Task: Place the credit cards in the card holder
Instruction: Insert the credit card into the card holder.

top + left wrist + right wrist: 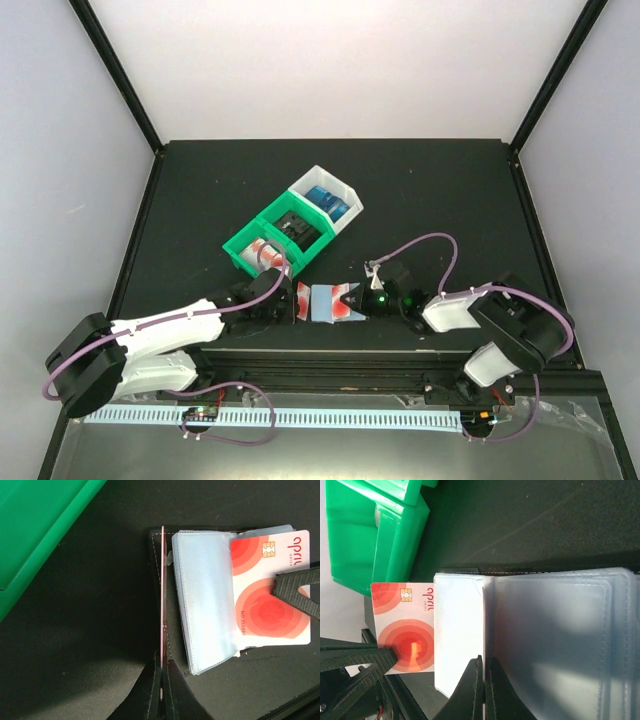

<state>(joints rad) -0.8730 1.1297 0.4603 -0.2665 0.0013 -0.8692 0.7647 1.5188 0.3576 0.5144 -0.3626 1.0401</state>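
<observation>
The card holder (324,303) lies open near the table's front edge, its pale blue-grey sleeves up. It also shows in the left wrist view (205,605) and the right wrist view (555,645). My left gripper (291,303) (163,680) is shut on a red-and-white card (303,300), edge-on (162,605) at the holder's left side. My right gripper (363,300) (484,680) is shut on another red-and-white card (345,303) (270,605), partly inside a sleeve. The left-held card (402,630) is outside the sleeves.
The joined green bin (275,235) (40,530) (365,535) and white bin (330,195) stand just behind the holder. They hold blue cards (325,197), black cards (295,225) and a red-and-white card (265,250).
</observation>
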